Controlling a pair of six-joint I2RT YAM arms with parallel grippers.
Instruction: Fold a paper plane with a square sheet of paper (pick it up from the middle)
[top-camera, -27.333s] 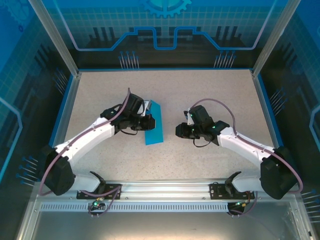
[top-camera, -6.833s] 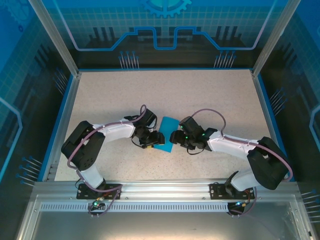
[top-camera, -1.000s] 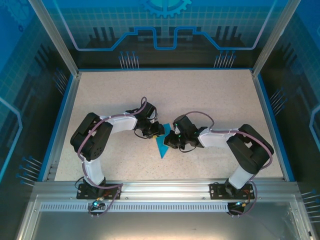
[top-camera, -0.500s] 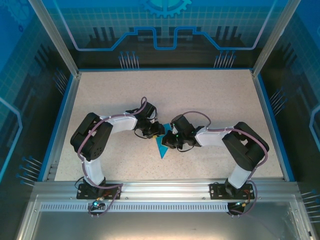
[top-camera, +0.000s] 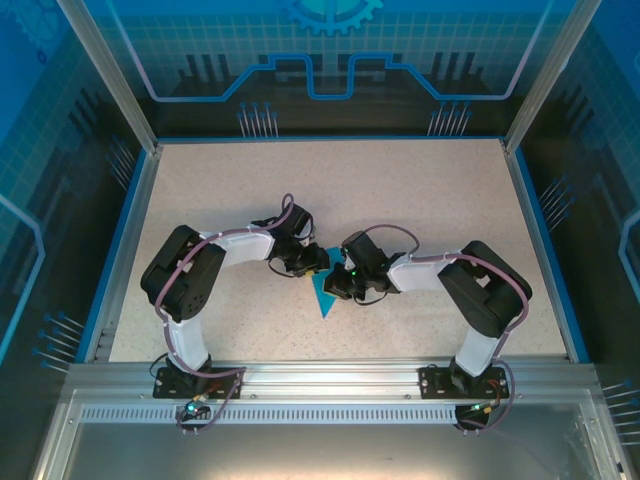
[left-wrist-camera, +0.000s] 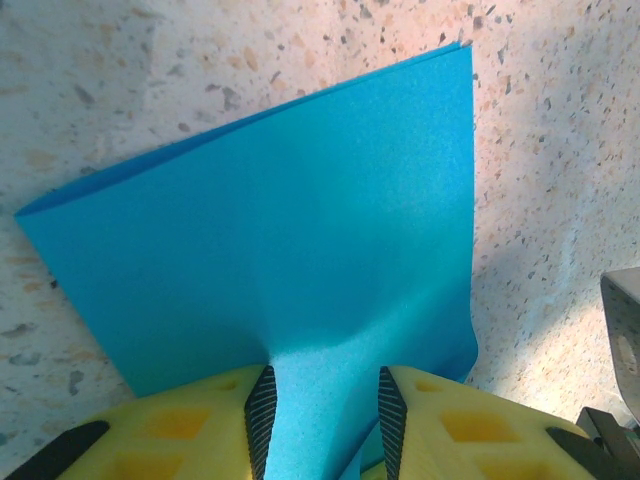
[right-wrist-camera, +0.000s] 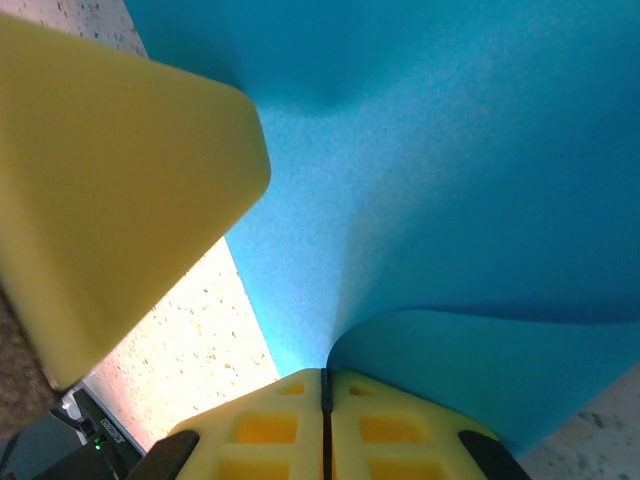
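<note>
Part-folded paper plane (top-camera: 325, 295) lies mid table (top-camera: 430, 200), between both arms; thin, light, floppy — easily crumpled or torn; left fingers (left-wrist-camera: 200, 425) stand part open over it; right fingers (right-wrist-camera: 400, 430) are pressed shut on a curled flap; best held gently, near the creases.

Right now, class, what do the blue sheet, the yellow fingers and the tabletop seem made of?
The blue sheet: thin matte paper; it creases sharply and curls. The left fingers: probably soft matte foam or rubber, with moulded hollows and ribbed inner faces. The tabletop: hard speckled surface, perhaps stone-look laminate.
</note>
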